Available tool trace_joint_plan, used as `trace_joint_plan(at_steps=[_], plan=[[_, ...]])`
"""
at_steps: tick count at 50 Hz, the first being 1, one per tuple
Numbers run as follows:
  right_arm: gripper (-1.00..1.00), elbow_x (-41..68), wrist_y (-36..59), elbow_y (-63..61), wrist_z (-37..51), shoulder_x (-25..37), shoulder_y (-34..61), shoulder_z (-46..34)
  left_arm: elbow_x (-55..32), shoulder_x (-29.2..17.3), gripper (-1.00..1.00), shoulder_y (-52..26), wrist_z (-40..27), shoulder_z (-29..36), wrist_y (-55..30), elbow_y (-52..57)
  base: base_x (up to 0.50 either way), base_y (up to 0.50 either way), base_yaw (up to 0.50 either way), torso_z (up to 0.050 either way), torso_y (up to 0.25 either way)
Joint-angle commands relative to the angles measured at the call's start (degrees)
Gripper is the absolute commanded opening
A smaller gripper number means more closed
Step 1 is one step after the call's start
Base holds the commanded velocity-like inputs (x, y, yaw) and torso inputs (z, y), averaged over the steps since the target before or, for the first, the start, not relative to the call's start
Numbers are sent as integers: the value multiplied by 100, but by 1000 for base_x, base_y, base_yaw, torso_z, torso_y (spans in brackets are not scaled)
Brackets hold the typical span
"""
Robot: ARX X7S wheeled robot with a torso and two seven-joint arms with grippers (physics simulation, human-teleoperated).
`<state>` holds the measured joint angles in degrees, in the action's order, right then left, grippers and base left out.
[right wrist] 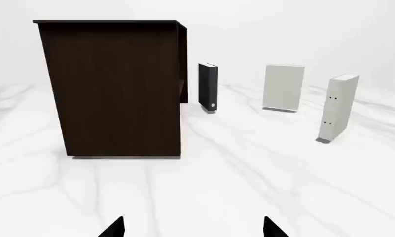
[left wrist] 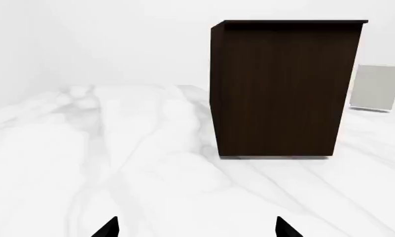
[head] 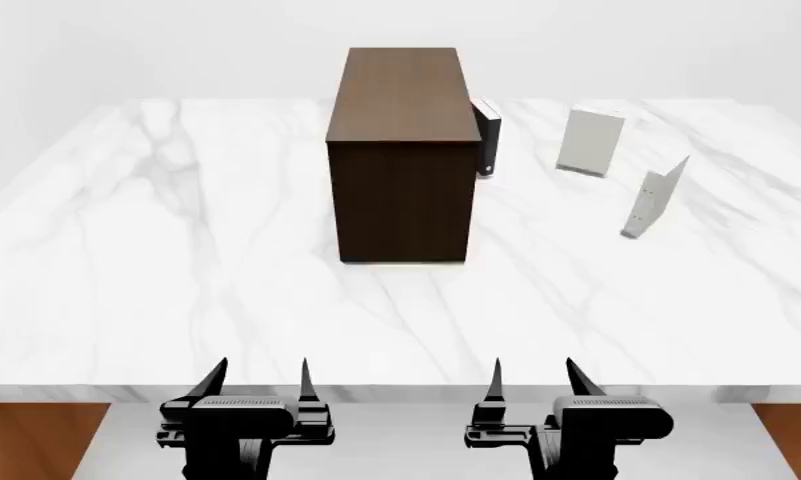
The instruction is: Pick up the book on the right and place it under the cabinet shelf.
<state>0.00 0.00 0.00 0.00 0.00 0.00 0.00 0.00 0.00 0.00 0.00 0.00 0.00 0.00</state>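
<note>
Marble bench [head: 173, 260]: white with grey veins, carrying everything in the scene.
Cabinet shelf [head: 403, 150]: tall dark brown wood-grain box, standing near the bench centre.
Book [head: 656, 198]: thin, off-white, upright and slightly tilted, far right of the bench, well apart from the cabinet; two small dark dots on its narrow spine in the right wrist view.
Grey book [head: 590, 141]: upright, behind the target book, slightly darker.
Black book [head: 487, 137]: upright, just beside the cabinet's right face.
Left claw [head: 264, 385]: spread wide, empty, at the near bench edge.
Right claw [head: 534, 385]: spread wide, empty, at the near edge, far from the book.
Progress: judged not yet started; nothing grasped.
Risks: likely toppling of the thin upright book from a glancing approach; possible mix-up with the similar grey book behind it.
</note>
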Motion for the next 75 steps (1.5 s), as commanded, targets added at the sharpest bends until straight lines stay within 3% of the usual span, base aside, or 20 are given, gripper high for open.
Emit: trace_joint_plan(at_steps=[1, 6, 23, 37, 39, 42, 54, 75], plan=[[100, -35, -169, -12, 53, 127, -28, -203, -88, -99, 100, 28, -96, 99, 1, 79, 0, 0, 0, 0, 0], [100, 183, -615, -101, -157, 274, -153, -396, -148, -216, 100, 10, -166, 254, -169, 361, 0, 0, 0, 0, 0], [100, 604, -674, -142, -36, 407, -150, -458, -419, -371, 100, 66, -343, 420, -103, 327, 0, 0, 0, 0, 0], [100, 1062, 809, -2473, 260, 789, 230, -296, -753, -534, 100, 340, -454, 385, -87, 1838, 0, 0, 0, 45, 0], [100, 1134, 1020, -2719, 304, 832, 372, -265, -1443, -966, 100, 6, -350, -147, -868, 2365, 0, 0, 0, 50, 0], [100, 1266, 1330, -3087, 366, 894, 594, -209, -1881, -1223, 100, -342, -393, -505, -1362, 2651, 0, 0, 0, 50, 0], [100, 1730, 2388, -4036, 430, 1164, 1618, -192, -2666, -1740, 100, -1551, -901, -904, -2820, 3691, 0, 0, 0, 50, 0], [100, 2097, 2456, -4561, 430, 1342, 1591, -43, -2781, -1973, 100, -1408, -983, -987, -3014, 4111, 83, -151, 0, 34, 0]])
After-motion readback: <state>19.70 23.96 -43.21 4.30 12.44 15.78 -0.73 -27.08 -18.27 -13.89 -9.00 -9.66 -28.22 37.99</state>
